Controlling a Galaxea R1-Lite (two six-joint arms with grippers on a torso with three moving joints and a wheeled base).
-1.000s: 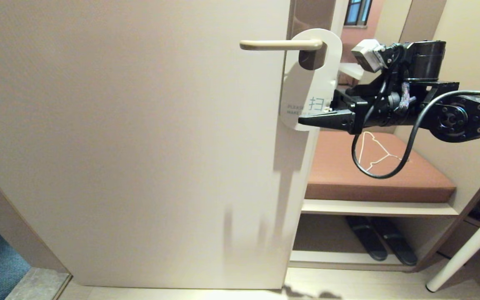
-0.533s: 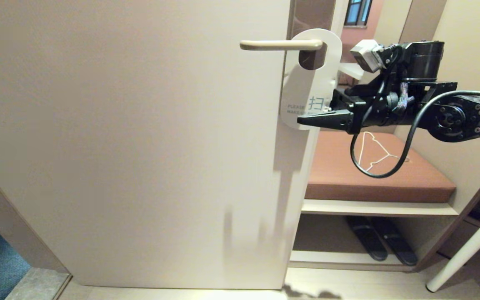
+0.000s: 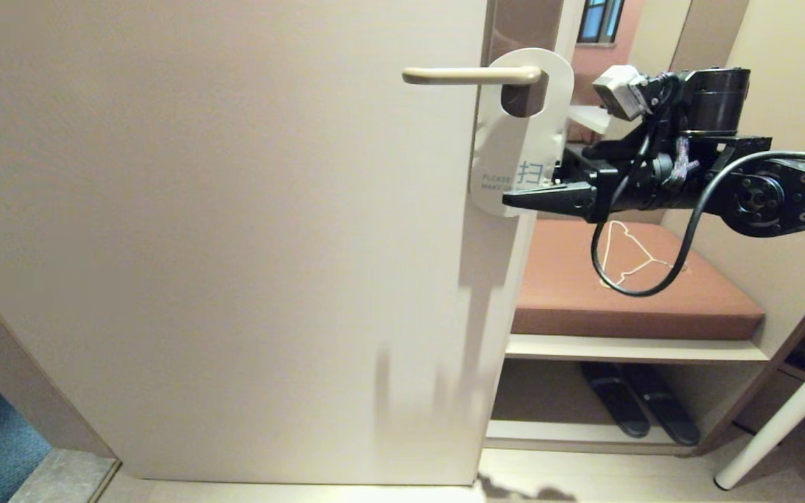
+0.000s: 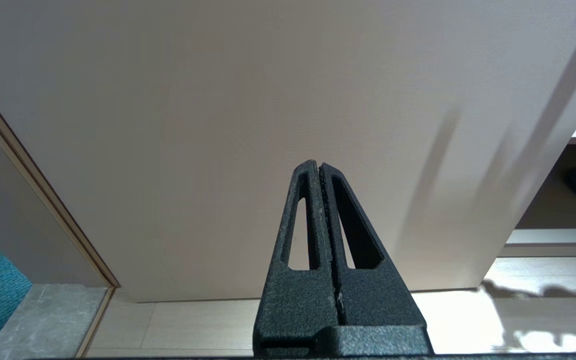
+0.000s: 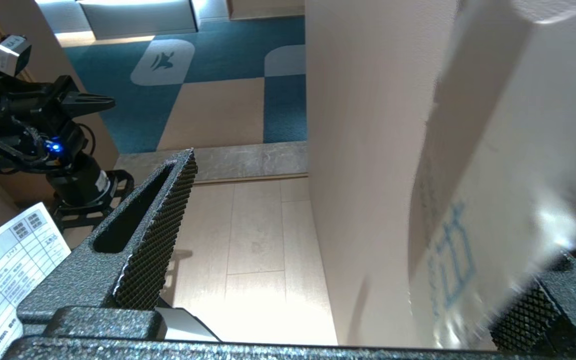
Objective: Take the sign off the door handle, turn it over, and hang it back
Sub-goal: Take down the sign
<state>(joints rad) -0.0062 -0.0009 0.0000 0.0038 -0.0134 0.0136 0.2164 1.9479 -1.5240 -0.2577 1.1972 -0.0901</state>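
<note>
The sign point(image 3: 520, 133) is hanging on the door handle point(image 3: 471, 75), white side facing out, "PLEASE MAKE…" text and a blue character partly visible near its lower end. The handle is passing through the sign's hole at the door point(image 3: 235, 244) edge.

The right gripper point(image 3: 527, 188) is reaching in horizontally from the right at the sign's lower end. In the right wrist view its fingers are standing wide apart: one finger point(image 5: 153, 235) is sitting out in free space on the door-face side, well clear of the card, and the other point(image 5: 543, 310) is sitting against or just beside the sign's point(image 5: 493, 190) lower edge. The sign is lying between the two fingers, not clamped. Whether the far finger is actually touching the card cannot be told.

The left gripper point(image 4: 319, 167) is sitting low, pointing at the door's lower face point(image 4: 218, 125), fingers pressed together with nothing between them. It is also showing in the right wrist view point(image 5: 108, 102), off to the side above the floor.

Beyond the door edge, a thin white wire hanger point(image 3: 629, 255) is lying on a brown cushion point(image 3: 696, 293).
</note>
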